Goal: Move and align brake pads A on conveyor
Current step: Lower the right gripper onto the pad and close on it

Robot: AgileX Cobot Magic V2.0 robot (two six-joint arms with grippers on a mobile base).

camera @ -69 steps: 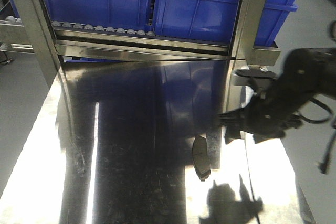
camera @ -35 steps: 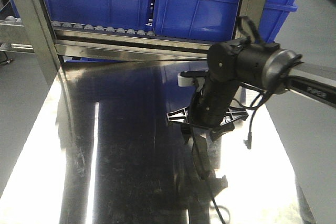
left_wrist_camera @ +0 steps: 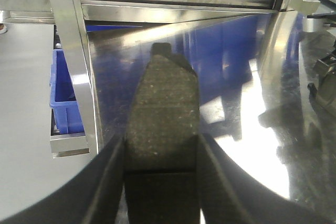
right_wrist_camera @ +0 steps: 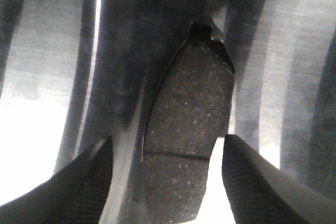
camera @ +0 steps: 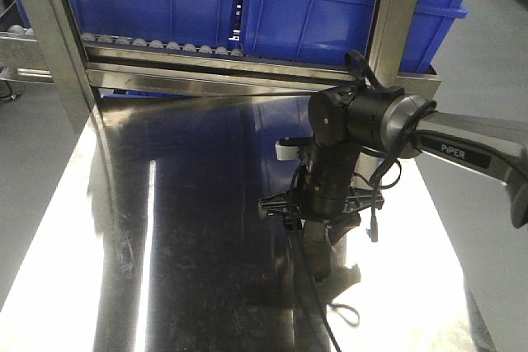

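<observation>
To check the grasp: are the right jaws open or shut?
Open: both fingers stand clear of the brake pad lying between them.

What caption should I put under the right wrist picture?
Right hand, open, straddling a dark brake pad lying on the shiny steel table.

A brake pad is pinched at its sides between the fingers of my left hand. Its speckled grey friction face is turned up, with a thin groove across it near my fingers and a black backing tab at its far end. It is held clear of the tabletop. A second brake pad lies flat on that tabletop, grey face up and grooved likewise, between the spread fingers of my right hand, with a gap on each side.
</observation>
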